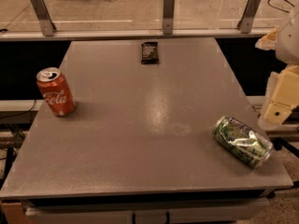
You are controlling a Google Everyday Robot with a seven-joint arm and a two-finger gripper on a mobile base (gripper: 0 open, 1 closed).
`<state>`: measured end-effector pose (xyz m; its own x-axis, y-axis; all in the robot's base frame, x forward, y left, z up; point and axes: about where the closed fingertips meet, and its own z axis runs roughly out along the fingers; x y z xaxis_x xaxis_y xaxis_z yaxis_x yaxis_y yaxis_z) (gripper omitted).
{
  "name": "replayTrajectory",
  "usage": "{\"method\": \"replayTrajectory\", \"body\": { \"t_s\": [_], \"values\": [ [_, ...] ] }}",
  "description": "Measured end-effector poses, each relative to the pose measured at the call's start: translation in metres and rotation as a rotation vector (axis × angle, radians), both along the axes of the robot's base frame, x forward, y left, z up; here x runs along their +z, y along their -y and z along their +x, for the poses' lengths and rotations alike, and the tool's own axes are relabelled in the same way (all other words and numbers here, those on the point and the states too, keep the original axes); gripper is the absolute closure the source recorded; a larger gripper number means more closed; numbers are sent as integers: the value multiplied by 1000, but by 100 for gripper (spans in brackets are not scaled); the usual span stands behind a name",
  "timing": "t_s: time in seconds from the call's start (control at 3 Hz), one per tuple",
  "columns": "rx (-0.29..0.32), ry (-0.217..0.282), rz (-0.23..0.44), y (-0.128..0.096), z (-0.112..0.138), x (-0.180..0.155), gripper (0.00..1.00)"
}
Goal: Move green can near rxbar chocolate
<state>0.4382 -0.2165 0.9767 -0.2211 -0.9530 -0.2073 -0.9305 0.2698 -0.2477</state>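
A square table (117, 148) with a matte grey top, faintly scuffed and catching a soft glare at its centre, fills the scene. Past the table's far edge runs a pale rail (107, 33) carrying three slanted metal brackets.

Off the table's right edge, level with its middle and clear of the top, hangs the robot's gripper (280, 97), a blocky, cream-coloured assembly cut off by the frame. It touches nothing, and it is spread fully open.

The green can (242, 141) lies on its side at the table's near right corner, close to the edge, with its silver end pointing toward that corner. Its shiny aluminium skin is crumpled and patterned in green and silver, and no wording can be read on it.

A red can (55, 91) stands upright at the table's left edge, its silver lid visible and white "Cola" script across its side.

The rxbar chocolate (149, 52), a small flat black rectangular wrapper, lies at the middle of the table's far edge, well apart from both cans. Its pale print is too faint to read.
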Motion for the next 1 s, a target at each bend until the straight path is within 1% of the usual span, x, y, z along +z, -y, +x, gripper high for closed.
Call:
{"method": "replayTrajectory", "body": {
  "t_s": [0.33,0.67,1.0],
  "values": [
    [0,0,0,0,0,0,0],
    [-32,-20,-17,2,1,-13,0],
    [-107,-61,-7,8,-7,-42,0]
  ]
}}
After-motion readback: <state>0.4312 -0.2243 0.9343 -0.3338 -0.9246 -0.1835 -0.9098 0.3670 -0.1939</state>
